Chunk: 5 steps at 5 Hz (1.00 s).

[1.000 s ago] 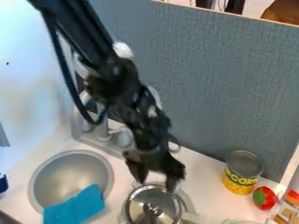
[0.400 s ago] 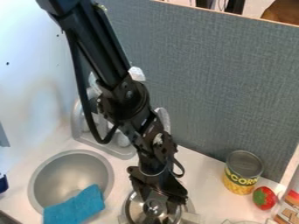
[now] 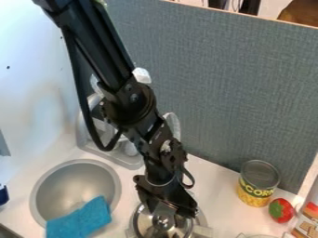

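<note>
Black robot arm (image 3: 133,104) over a white tabletop (image 3: 211,179), seen from where I stand. The arm slants down from the upper left; its gripper (image 3: 169,214) hangs directly above a round, shiny lid (image 3: 144,228) near the lower edge of the view. The fingers stand apart, one to each side of the knob (image 3: 162,221) at the lid's centre; whether they touch the knob I cannot tell. To my left of the lid, a round grey sink basin (image 3: 56,186) is set into the tabletop, with a bright blue cloth (image 3: 81,221) draped over its near rim. Behind the arm sits a grey faucet (image 3: 129,161), partly hidden. To my right are a metal can (image 3: 257,185) with a yellow lower part, upright; just beside it, a red-and-green toy strawberry (image 3: 281,210); and, at the edge, a red-topped container (image 3: 307,221). A grey, fabric-textured panel (image 3: 242,88) rises behind the tabletop.
</note>
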Available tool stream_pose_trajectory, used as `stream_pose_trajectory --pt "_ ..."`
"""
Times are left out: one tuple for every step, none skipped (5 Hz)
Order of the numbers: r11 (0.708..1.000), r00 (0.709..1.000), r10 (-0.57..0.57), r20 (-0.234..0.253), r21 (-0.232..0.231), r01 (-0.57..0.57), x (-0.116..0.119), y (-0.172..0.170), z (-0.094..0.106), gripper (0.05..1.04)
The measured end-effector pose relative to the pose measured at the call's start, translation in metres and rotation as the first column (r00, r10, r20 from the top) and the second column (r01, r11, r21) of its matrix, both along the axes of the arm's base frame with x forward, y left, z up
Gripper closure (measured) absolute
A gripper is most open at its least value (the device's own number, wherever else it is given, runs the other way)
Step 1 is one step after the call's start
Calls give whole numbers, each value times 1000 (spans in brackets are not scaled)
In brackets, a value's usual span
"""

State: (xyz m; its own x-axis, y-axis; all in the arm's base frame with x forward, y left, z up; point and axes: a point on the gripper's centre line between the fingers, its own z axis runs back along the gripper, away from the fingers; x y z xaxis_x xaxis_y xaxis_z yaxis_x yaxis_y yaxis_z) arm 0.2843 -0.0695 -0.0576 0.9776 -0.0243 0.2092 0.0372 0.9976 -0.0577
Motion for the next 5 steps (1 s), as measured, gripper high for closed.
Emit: stream_pose_trajectory --pt "1000 999 -11 30 9 10 5 1 1 83" --pt "1000 1000 -3 2 15 3 5 2 -9 83" --pt "1000 1000 10 -18 26 -10 7 6 -16 85" --pt "999 999 4 -33 36 -3 5 8 -21 150" --pt "999 999 -9 -33 43 11 4 9 -22 431"
